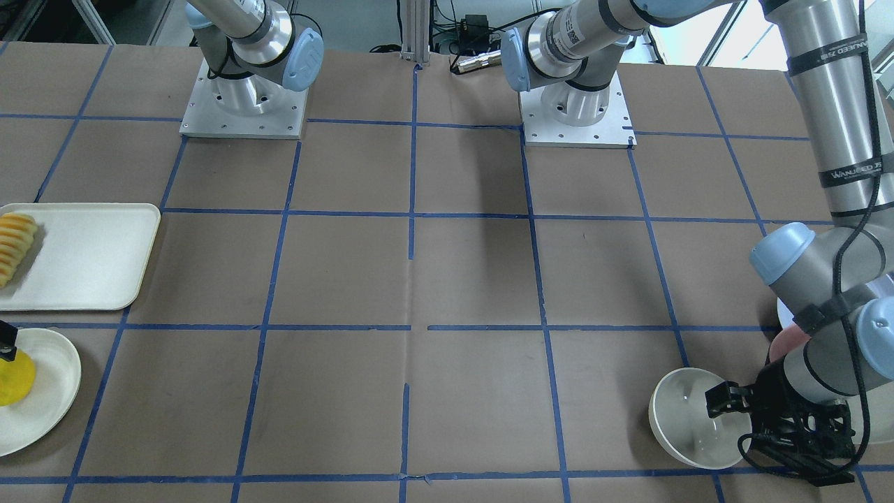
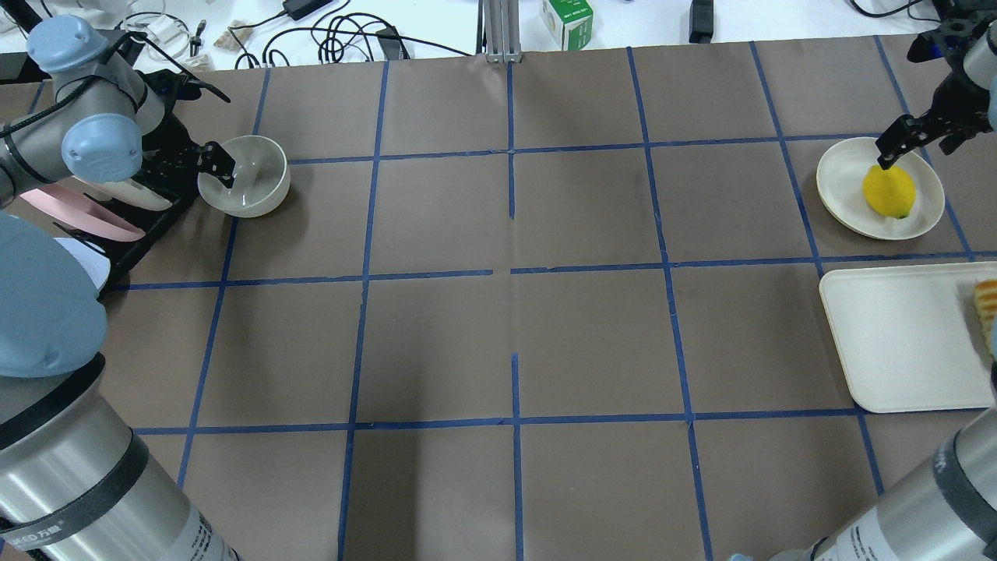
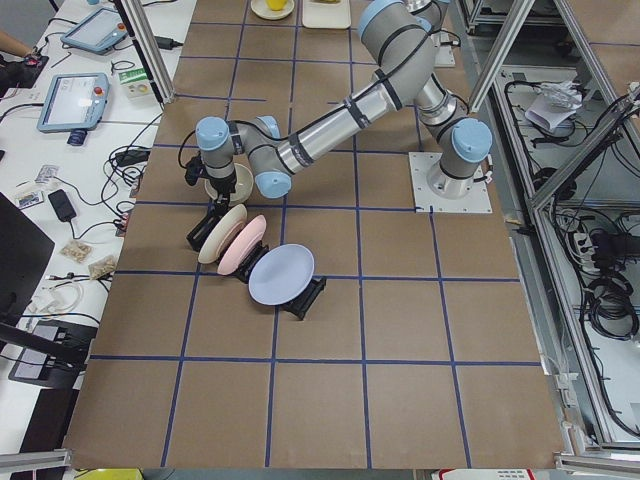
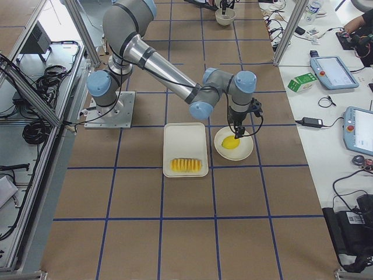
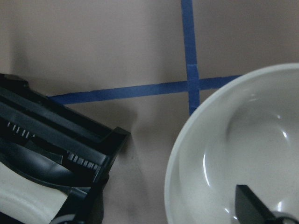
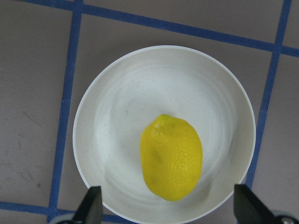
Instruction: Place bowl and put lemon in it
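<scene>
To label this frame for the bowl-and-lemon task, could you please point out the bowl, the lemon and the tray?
bowl (image 2: 257, 175): overhead exterior view, on its glossy inner wall.
lemon (image 6: 171, 157): right wrist-mounted view, middle of its yellow skin.
tray (image 2: 896, 335): overhead exterior view, bare flat floor.

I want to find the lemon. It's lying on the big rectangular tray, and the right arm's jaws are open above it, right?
Not quite. The lemon lies on the round plate, not the rectangular tray, which holds the sliced food. The right wrist view shows this. The right gripper does have its jaws open above it, as you said.
</scene>
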You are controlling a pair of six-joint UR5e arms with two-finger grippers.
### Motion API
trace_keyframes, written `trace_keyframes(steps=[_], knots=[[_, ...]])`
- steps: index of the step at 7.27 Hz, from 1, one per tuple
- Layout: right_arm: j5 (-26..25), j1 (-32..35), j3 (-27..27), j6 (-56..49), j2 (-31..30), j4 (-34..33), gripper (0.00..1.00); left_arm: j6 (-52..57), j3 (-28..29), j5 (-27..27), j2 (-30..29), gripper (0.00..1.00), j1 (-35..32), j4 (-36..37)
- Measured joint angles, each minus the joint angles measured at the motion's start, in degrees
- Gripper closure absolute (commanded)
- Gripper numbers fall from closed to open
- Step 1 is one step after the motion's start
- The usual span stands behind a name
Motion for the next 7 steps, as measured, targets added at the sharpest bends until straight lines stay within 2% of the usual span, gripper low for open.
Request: trace_keyframes(steps=[1,2,4,6,7], knots=[[0.13,-0.58,0.02,-1.08,1.21,-0.85,0.0,-0.11,-0.36,-0.01,-0.08,0.22,-0.05,-0.09],[0.31,-1.03,0.13,-1.82,2.38,-1.52,0.0,-0.13,-0.61,0.01,-0.18,0.38,-0.07,-0.13],[0.6,-2.15,0.43,-2.24,4.21,-1.9,0.0,-0.1,-0.75,0.18,-0.14,0.78,-0.19,-0.31],[0.76,-2.54,0.21,-2.16,5.63,-1.96,0.0,-0.17,-0.66,0.09,-0.03,0.92,-0.38,-0.61],[0.91,-2.56,0.01,-1.9,6.1,-1.96,0.11,-0.25,-0.41,-0.45,-0.03,0.95,-0.41,-0.66]])
